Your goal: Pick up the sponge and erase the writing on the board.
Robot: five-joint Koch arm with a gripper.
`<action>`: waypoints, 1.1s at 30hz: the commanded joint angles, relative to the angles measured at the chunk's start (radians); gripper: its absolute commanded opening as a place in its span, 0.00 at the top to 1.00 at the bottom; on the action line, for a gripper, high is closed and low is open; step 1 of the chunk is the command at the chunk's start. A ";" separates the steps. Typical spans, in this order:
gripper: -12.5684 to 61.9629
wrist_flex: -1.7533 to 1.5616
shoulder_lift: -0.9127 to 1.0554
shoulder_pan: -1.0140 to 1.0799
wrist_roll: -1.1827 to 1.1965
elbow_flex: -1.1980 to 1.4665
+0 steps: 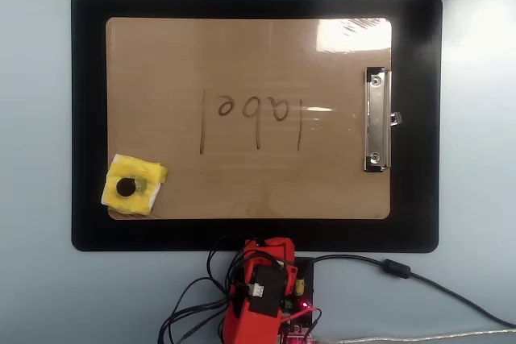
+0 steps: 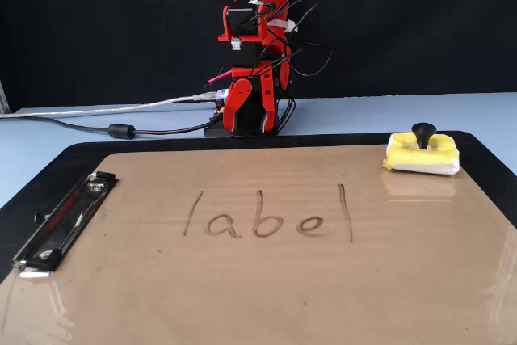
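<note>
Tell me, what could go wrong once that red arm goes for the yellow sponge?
The sponge sits at the board's corner, partly over the edge, so a clumsy grab at its small black knob might push it off. The writing lies well away from it, so the folded arm must reach far. The loose board could slide on the black mat.
</note>
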 commanded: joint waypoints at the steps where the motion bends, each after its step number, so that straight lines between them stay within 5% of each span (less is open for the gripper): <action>1: 0.37 0.141 0.034 -0.003 -0.005 -0.009; 16: 0.37 0.066 0.037 -0.011 -0.017 -0.009; 25: 0.40 -1.152 -0.135 -0.816 -0.281 -0.126; 33: 0.42 -1.881 -0.166 -1.086 -0.443 0.103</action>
